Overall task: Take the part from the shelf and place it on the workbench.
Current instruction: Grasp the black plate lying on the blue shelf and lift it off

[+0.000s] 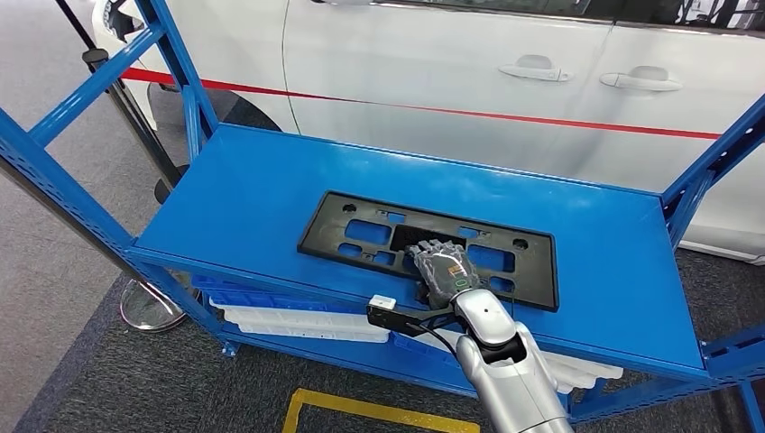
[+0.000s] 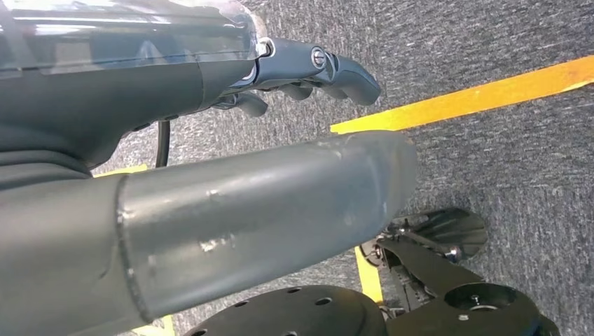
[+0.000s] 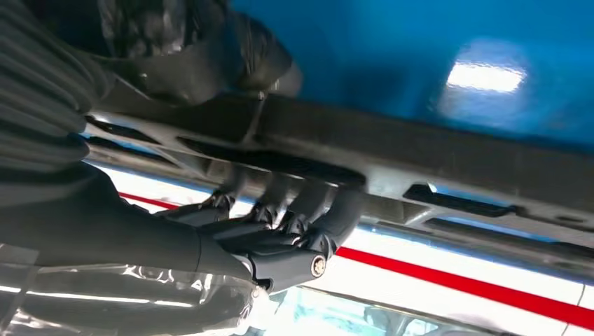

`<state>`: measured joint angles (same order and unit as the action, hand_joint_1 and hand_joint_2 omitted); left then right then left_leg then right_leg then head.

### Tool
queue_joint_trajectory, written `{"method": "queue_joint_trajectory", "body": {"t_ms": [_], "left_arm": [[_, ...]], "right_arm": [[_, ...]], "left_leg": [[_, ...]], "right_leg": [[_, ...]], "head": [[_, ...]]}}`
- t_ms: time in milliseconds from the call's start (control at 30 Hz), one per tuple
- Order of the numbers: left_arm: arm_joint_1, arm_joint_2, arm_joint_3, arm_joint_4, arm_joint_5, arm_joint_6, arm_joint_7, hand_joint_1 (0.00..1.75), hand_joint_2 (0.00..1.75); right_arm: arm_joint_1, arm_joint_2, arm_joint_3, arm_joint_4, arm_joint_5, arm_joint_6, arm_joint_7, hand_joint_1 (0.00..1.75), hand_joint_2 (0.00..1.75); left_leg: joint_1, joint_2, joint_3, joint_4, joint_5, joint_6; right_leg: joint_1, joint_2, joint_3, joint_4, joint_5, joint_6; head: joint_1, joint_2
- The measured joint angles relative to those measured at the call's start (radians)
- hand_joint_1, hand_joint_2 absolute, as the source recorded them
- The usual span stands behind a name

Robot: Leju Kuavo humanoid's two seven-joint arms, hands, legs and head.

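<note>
The part (image 1: 361, 236) is a flat black rectangular frame with several cutouts, lying on the top deck of the blue shelf (image 1: 253, 180). My right hand (image 1: 445, 268) lies over the middle of the part's near half. In the right wrist view the dark fingers (image 3: 308, 210) curl over one side of the part (image 3: 434, 157) and the thumb (image 3: 231, 63) presses the other side, so the hand grips it. My left hand (image 2: 308, 70) hangs over the grey floor with its fingers loosely extended and nothing in it.
A white car (image 1: 451, 72) with a red barrier belt stretched in front of it stands right behind the shelf. Blue uprights (image 1: 63, 189) (image 1: 713, 162) frame both ends. White trays (image 1: 298, 320) lie on the lower level. A chrome stanchion base (image 1: 149, 307) and yellow floor tape (image 1: 361, 410) lie nearby.
</note>
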<state>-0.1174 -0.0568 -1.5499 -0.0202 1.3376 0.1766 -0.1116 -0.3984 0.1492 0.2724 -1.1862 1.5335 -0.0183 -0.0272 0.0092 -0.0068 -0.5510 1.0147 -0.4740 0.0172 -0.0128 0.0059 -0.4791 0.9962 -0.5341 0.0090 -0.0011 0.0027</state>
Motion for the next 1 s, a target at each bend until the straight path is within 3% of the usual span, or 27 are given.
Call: {"method": "queue_joint_trajectory", "body": {"t_ms": [833, 967, 1000], "left_arm": [[0.0, -0.001, 0.0, 0.0, 0.014, 0.0, -0.003, 0.0, 0.0], [0.0, -0.001, 0.001, 0.0, 0.042, -0.023, -0.037, 0.0, 1.75], [0.0, -0.001, 0.002, 0.0, 0.056, -0.033, -0.052, 0.0, 1.75]], "right_arm": [[0.003, 0.011, 0.01, 0.0, -0.001, 0.003, -0.004, 1.74, 1.75], [0.003, 0.011, 0.01, 0.002, -0.005, 0.002, -0.012, 1.75, 1.75], [0.003, 0.011, 0.011, 0.003, -0.007, 0.0, -0.014, 1.75, 1.75]], "left_leg": [[0.0, 0.0, 0.0, 0.0, 0.0, 0.0], [0.0, 0.0, 0.0, 0.0, 0.0, 0.0], [0.0, 0.0, 0.0, 0.0, 0.0, 0.0]], "right_leg": [[0.0, 0.0, 0.0, 0.0, 0.0, 0.0], [0.0, 0.0, 0.0, 0.0, 0.0, 0.0], [0.0, 0.0, 0.0, 0.0, 0.0, 0.0]], "head": [[0.0, 0.0], [0.0, 0.0], [0.0, 0.0]]}}
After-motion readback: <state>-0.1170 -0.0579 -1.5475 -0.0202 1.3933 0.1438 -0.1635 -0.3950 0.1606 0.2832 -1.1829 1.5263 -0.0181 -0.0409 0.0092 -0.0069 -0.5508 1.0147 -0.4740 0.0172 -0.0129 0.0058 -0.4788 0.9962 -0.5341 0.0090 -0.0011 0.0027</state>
